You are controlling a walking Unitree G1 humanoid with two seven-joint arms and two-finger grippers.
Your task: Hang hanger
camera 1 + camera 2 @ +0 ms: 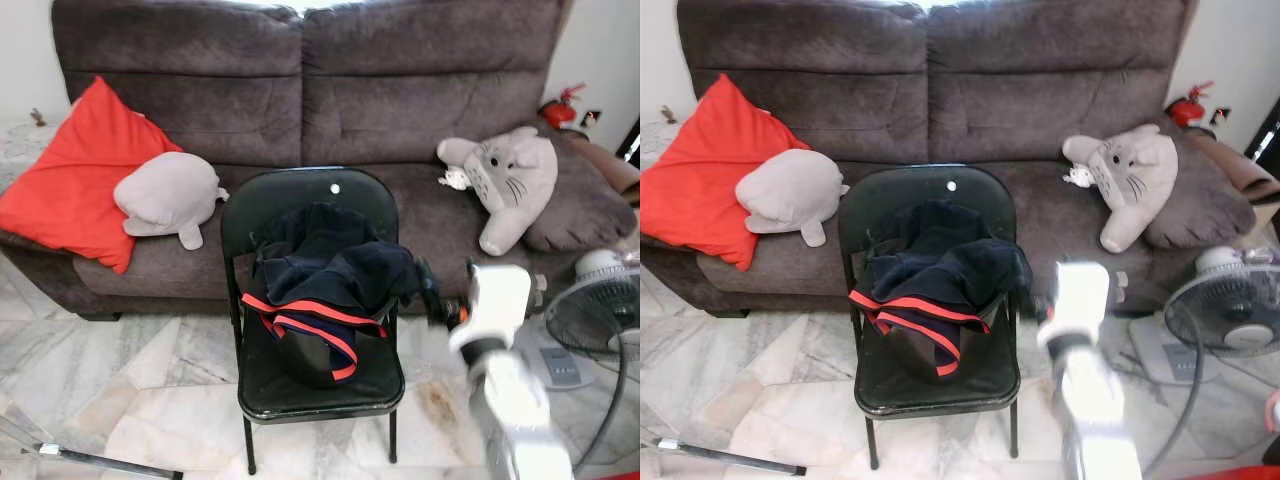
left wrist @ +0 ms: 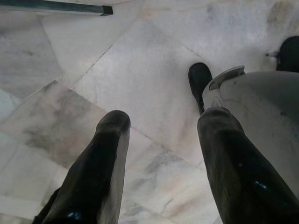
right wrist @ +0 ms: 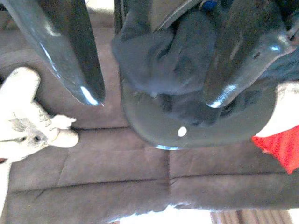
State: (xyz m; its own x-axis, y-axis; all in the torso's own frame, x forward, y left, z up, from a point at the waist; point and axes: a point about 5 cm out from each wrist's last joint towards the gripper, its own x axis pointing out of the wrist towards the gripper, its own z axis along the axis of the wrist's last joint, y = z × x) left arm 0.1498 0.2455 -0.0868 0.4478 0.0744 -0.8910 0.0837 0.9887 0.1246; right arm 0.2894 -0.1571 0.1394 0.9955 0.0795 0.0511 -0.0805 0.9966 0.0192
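No legible writing is visible. A dark garment [image 1: 335, 265] with red trim lies heaped on the black folding chair [image 1: 300, 190] before the sofa [image 1: 300, 80]. The right gripper [image 3: 152, 74], fingers spread wide and empty, hovers just beside the garment. The left gripper [image 2: 161, 140] hangs spread wide over the marble floor [image 2: 140, 70]. No hanger can be made out.

both eye views look forward and down from the head at a black folding chair [image 1: 310, 300] before a brown sofa [image 1: 300, 90], sharing nearly the same scene. the left wrist view faces marble floor [image 2: 140, 84] closely. the right wrist view, seemingly rolled over, faces chair and sofa.
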